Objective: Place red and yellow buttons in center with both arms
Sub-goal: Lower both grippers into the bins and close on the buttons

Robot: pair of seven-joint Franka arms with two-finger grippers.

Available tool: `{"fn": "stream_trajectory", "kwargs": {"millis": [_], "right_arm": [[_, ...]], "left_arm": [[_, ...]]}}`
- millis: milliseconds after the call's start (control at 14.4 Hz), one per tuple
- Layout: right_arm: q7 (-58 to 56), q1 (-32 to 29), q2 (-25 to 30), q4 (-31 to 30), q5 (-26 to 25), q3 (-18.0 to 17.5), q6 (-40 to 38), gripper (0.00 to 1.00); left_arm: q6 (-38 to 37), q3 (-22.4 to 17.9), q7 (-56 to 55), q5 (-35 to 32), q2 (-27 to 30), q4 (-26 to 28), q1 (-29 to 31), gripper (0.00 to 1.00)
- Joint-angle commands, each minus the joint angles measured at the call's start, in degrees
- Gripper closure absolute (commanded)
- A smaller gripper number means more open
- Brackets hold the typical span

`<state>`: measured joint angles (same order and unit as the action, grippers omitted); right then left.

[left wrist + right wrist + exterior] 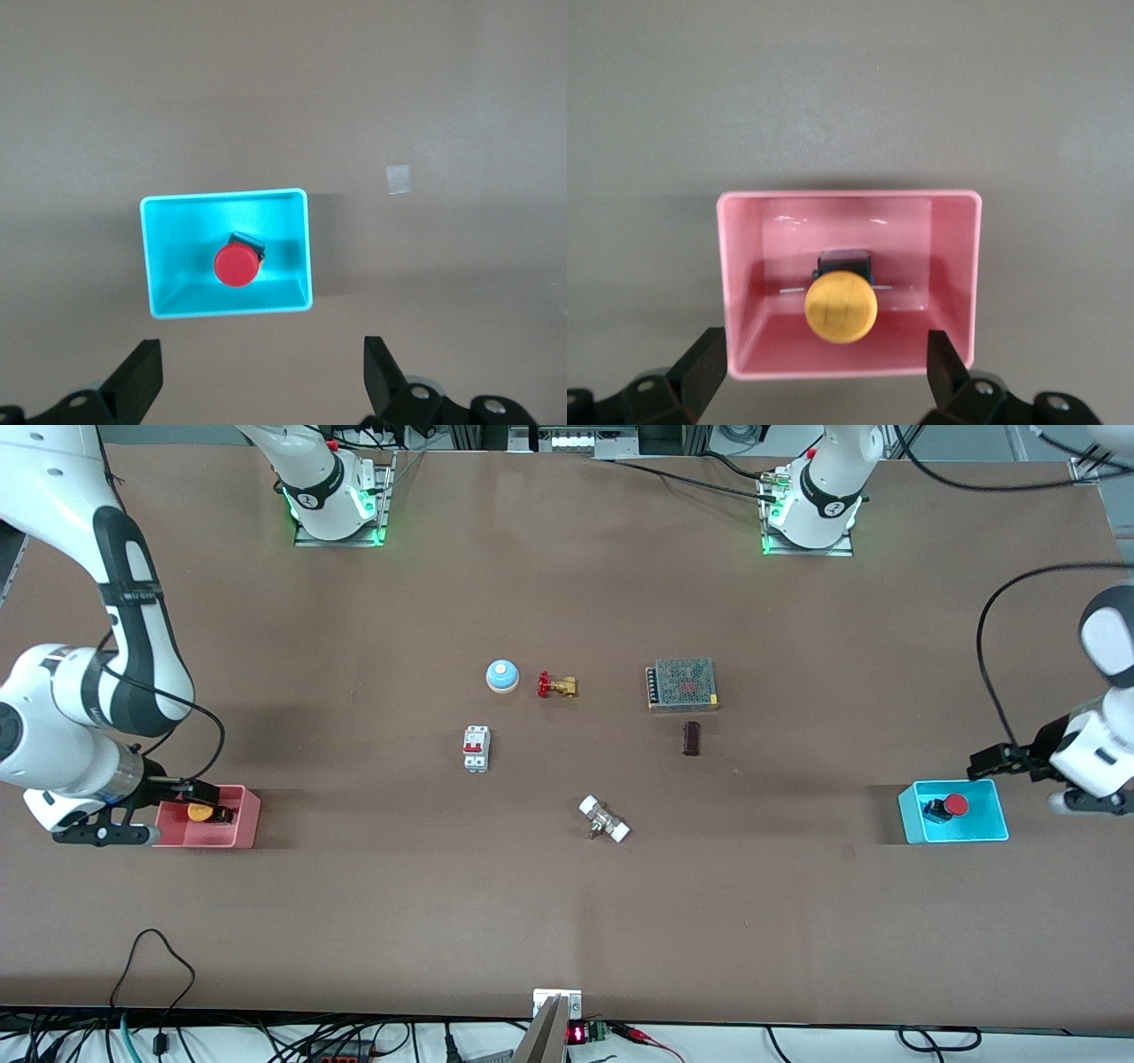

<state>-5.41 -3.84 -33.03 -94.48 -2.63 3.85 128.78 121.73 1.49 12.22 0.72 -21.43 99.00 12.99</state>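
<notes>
Red button in blue bin, yellow button in pink bin.
Left gripper and right gripper hover above them, fingers spread wide, empty.

The red button has a round red cap on a black body. It lies tilted inside a cyan bin near the left arm's end of the worktop, roughly midway between the base edge and the edge nearest the front camera. In the left wrist view the red cap covers most of the black body.

The yellow button has a yellow-orange cap on a black body. It lies inside a pink bin near the right arm's end of the worktop. The cap hides most of the body
</notes>
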Motion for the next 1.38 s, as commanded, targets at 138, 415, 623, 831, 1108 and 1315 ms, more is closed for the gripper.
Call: {"fn": "stream_trajectory", "kwargs": {"millis": [138,415,623,831,1108,1315], "right_arm": [[-1.0,-0.7,-2.5,1.3,-0.4,-0.5,1.5,0.00],[-1.1,-0.8,-3.4,1.4,-0.4,-0.5,2.0,0.00],[-1.0,-1.2,-4.1,1.4,-0.3,-0.6,3.2,0.00],[-1.0,-1.3,-5.1,1.8,-0.2,-0.6,3.3,0.00],[-1.4,-1.3,-5.1,1.8,-0.7,-0.6,3.1,0.00],[-1.4,-1.2,-5.1,1.8,-0.6,-0.6,3.1,0.00]], "left_arm": [[6.0,0.0,2.6,0.0,-7.5,-1.1,1.3,0.00],[9.5,-0.2,3.2,-0.2,-11.6,-1.0,2.5,0.00],[10.6,-0.3,3.2,-1.4,-13.0,-1.0,2.6,0.00],[10.5,-0.3,3.0,-1.4,-13.0,-0.4,2.6,0.22],[9.8,-0.3,2.6,-1.4,-12.7,-0.3,2.6,0.49],[9.6,-0.3,2.6,-1.4,-12.2,-0.3,2.6,0.69]]}}
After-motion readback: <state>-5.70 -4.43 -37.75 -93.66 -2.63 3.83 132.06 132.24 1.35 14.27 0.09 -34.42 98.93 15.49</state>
